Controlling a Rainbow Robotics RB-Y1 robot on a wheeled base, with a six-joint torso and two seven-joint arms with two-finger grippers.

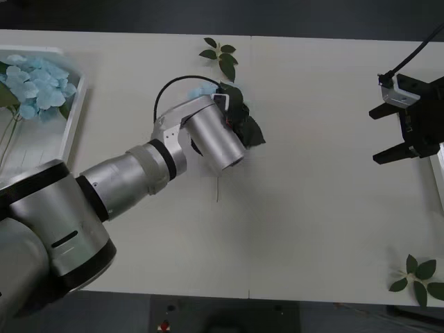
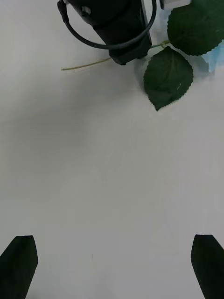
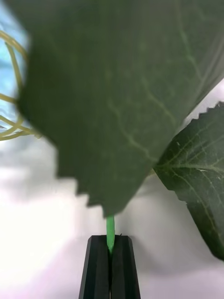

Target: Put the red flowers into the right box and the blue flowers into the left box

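Jaws of the left gripper are pressed together on the thin green stem of a blue flower, whose dark leaves and pale blue head are held up above the white table near its middle, just beyond the wrist. Jaws of the right gripper stand wide apart and hold nothing, hovering at the table's right side well apart from that flower. Another blue flower lies inside the left box at the far left, and loose leaf sprigs rest on the table.
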